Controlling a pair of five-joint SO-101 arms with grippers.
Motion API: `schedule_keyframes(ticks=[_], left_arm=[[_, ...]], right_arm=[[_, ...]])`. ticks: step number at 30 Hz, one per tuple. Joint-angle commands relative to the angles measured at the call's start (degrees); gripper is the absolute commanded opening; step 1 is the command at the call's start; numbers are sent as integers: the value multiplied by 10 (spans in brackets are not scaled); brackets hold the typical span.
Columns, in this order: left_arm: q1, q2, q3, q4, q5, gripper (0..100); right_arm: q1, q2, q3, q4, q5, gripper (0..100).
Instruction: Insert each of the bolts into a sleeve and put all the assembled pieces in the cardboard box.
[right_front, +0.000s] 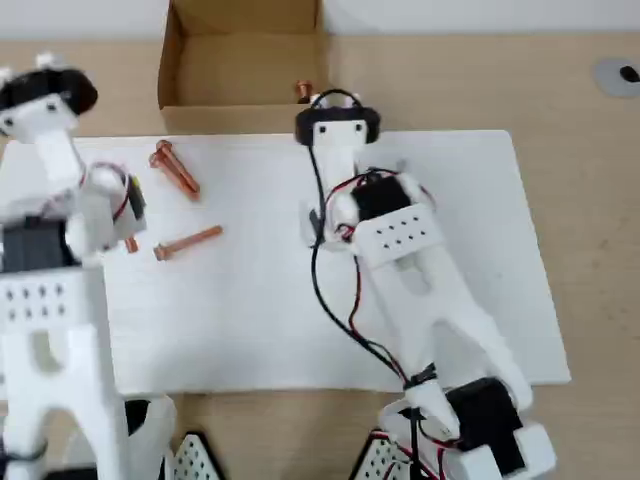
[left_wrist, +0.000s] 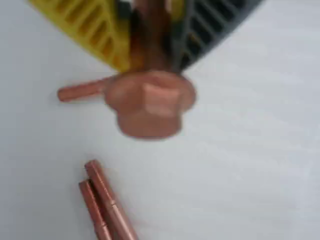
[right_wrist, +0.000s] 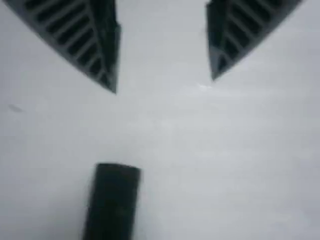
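My left gripper (left_wrist: 150, 62), with one yellow and one black finger, is shut on a copper bolt (left_wrist: 149, 102) whose hex head faces the camera. In the high view it (right_front: 130, 228) hangs over the left edge of the white mat. One loose bolt (right_front: 188, 242) lies just beside it, and two more bolts (right_front: 175, 167) lie together farther back. Another bolt (right_front: 303, 90) rests in the cardboard box (right_front: 168, 60). My right gripper (right_wrist: 162, 84) stands open above bare mat, near a short black sleeve (right_wrist: 115, 200).
The white mat (right_front: 300, 310) covers the middle of the wooden table. The open box stands behind it at the back. The right arm (right_front: 400, 235) stretches across the mat's right half with loose cables. A grey disc (right_front: 615, 75) sits at the far right.
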Motion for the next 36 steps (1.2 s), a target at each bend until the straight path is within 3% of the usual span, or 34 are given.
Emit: schedule_keyframes(ticks=[1,17,27,36], left_arm=[[6,-101,82,-62,-5,10],[6,-322,253,-116,-64,10],[6,-383,295,-116,-73,10],[6,-383,294,-123,-71,10]], right_arm=[[-10,7,15,-37,-21,160],[26,84,13,-96,-11,160],[64,87,13,-109,159,160],[64,89,11,-135,192,160]])
